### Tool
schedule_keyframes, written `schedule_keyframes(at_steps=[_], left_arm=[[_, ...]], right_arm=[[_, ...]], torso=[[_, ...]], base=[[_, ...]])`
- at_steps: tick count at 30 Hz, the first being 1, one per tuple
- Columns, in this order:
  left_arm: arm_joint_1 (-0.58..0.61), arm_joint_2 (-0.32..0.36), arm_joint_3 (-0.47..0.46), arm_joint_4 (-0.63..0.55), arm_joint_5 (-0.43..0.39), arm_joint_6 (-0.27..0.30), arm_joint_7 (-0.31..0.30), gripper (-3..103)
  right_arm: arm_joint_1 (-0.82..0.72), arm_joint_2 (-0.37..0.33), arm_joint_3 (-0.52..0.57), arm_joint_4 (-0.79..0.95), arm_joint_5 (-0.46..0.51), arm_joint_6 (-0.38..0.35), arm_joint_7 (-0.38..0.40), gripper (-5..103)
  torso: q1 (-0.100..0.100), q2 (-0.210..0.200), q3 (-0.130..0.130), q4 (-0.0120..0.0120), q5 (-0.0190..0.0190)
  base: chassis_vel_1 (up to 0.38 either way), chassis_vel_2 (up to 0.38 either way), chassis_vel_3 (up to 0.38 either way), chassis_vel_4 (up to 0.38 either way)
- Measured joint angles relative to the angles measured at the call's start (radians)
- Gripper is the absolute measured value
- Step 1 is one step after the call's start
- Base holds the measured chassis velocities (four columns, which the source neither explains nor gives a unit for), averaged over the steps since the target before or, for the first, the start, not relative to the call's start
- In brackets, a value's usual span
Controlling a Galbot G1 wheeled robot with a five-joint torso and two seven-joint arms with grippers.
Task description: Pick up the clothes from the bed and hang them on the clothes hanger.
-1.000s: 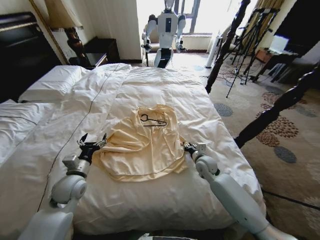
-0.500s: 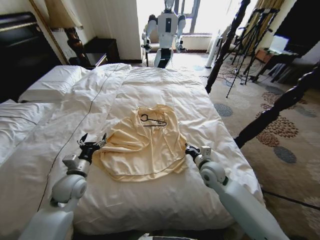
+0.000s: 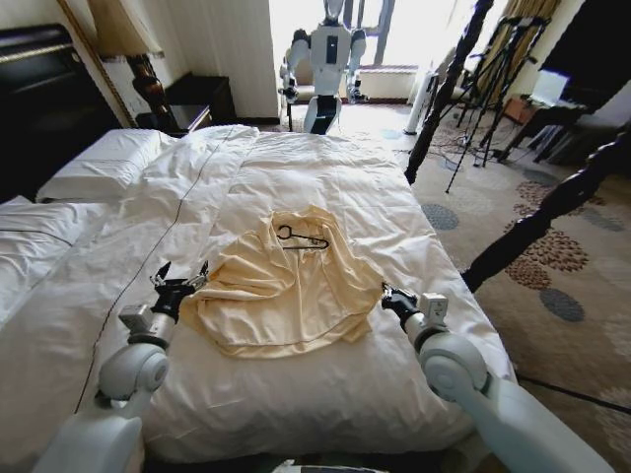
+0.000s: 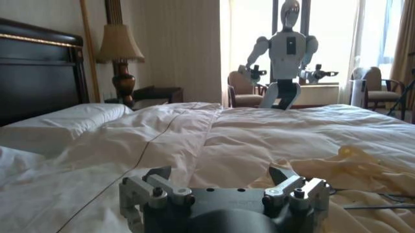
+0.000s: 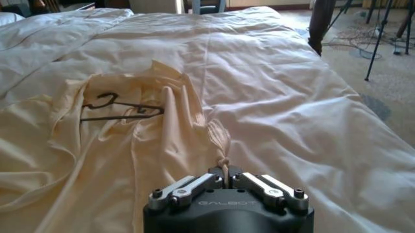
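the clothes (image 3: 281, 291) are being pinched at their edge by the right gripper (image 5: 227, 176) on the bed (image 3: 325, 172) (hanger (image 3: 301, 236) lying on them), the left gripper (image 3: 180, 283) is being held agape nearby, so lifting looks next

White humanoid robot (image 3: 329, 54) by the window, bedside lamp (image 4: 120, 53), black tripods (image 3: 493, 79).

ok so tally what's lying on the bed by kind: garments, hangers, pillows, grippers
garments: 1, the cream clothes
hangers: 1, the black clothes hanger lying on the garment
pillows: 1 clearly seen, the white pillow near the headboard
grippers: 2, left gripper open at the garment's edge, right gripper shut on its edge
total: 5
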Motion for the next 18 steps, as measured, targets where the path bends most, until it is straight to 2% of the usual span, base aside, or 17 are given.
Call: schedule_keyframes(at_steps=[5, 8, 9, 11, 14, 15, 17, 18], left_arm=[[0.003, -0.009, 0.001, -0.01, 0.0, 0.0, 0.0, 100], [0.006, -0.006, -0.006, -0.013, 0.0, 0.0, 0.001, 100], [0.007, -0.003, -0.009, -0.014, -0.002, 0.0, 0.001, 100], [0.006, 0.004, -0.014, -0.015, -0.006, -0.001, 0.001, 100], [0.003, 0.005, -0.015, -0.015, -0.008, -0.001, 0.001, 100], [0.001, 0.003, -0.015, -0.015, -0.008, -0.001, 0.001, 100], [0.001, 0.001, -0.014, -0.015, -0.008, -0.001, 0.001, 100], [0.0, -0.001, -0.012, -0.015, -0.008, -0.001, 0.001, 100]], right_arm=[[-0.015, 0.046, -0.035, -0.024, 0.018, -0.026, 0.013, 0], [-0.016, 0.078, -0.045, -0.062, 0.062, -0.067, 0.053, 0], [-0.016, 0.087, -0.045, -0.074, 0.084, -0.08, 0.064, -3], [-0.013, 0.108, -0.048, -0.102, 0.152, -0.103, 0.119, -1], [-0.012, 0.117, -0.052, -0.107, 0.198, -0.107, 0.157, 1], [-0.014, 0.117, -0.05, -0.102, 0.227, -0.114, 0.169, 7], [-0.015, 0.116, -0.05, -0.097, 0.232, -0.117, 0.17, 7], [-0.017, 0.11, -0.05, -0.085, 0.235, -0.121, 0.17, 10]], torso=[[0.0, 0.0, 0.0, 0.0, -0.0001], [0.0, 0.0, 0.0, 0.0001, 0.0], [0.0, 0.0, 0.0, 0.0001, 0.0], [0.0, 0.0, 0.0, 0.0, 0.0], [0.0, 0.0, 0.0, 0.0, 0.0002], [0.0, 0.0, 0.0, 0.0, -0.0001], [0.0, 0.0, 0.0, 0.0, 0.0], [0.0, 0.0, 0.0, 0.0, 0.0001]], base=[[0.0, 0.0, 0.0, 0.0], [0.0, 0.0, 0.0, 0.0], [0.0, 0.0, 0.0, 0.0], [0.0, 0.0, 0.0, 0.0], [0.0, 0.0, 0.0, 0.0], [0.0, 0.0, 0.0, 0.0], [0.0, 0.0, 0.0, 0.0], [0.0, 0.0, 0.0, 0.0]])
